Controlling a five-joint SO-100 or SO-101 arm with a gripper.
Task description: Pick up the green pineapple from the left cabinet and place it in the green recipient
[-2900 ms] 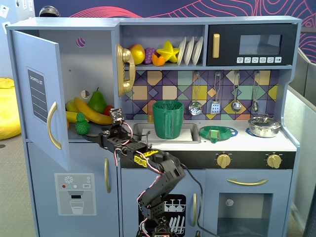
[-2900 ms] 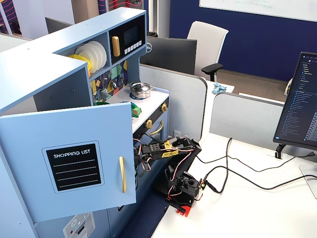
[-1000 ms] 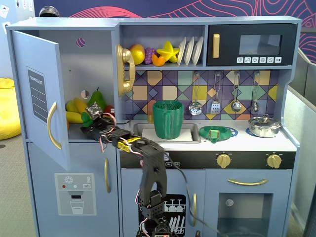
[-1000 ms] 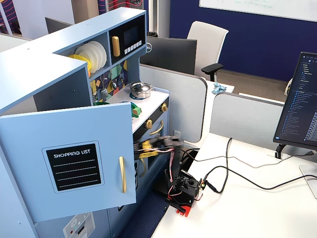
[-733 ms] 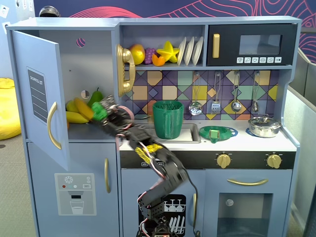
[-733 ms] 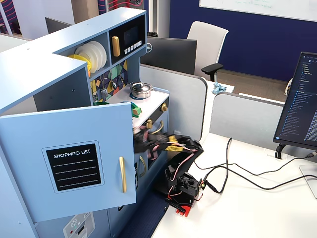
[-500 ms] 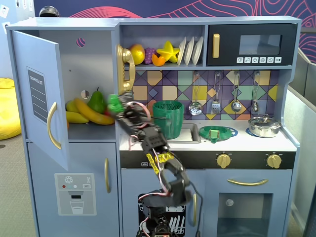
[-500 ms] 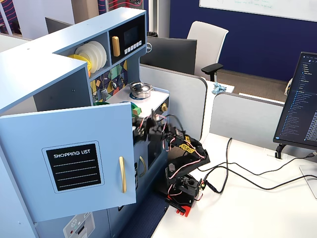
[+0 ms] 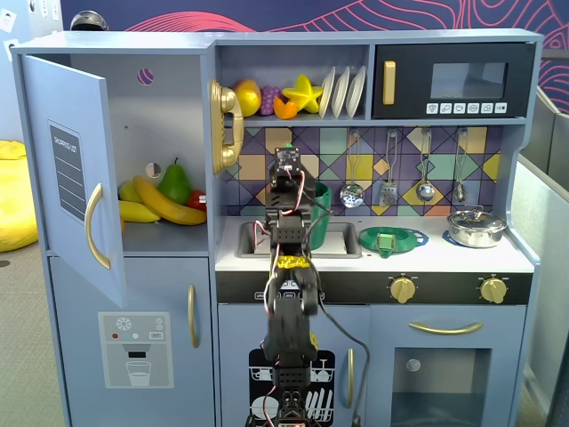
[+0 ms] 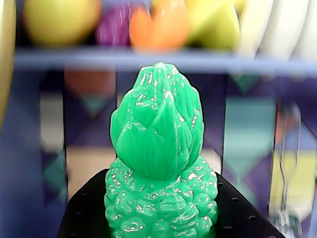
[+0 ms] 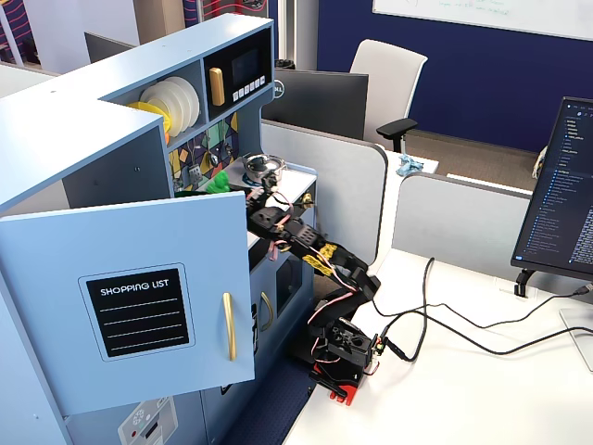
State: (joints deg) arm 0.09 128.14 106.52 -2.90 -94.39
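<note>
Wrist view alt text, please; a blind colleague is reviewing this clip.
A bright green toy pineapple fills the centre, upright, its base between black gripper parts. Behind it, blurred, a shelf holds colourful toy fruit and white plates.

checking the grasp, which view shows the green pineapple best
The wrist view: the green pineapple fills the frame upright, crown up, sharp, seated against the black end effector. In a fixed view the arm hides all but a tiny green tip. In the other fixed view only a small bright-green bit peeks out past the cabinet door.
</note>
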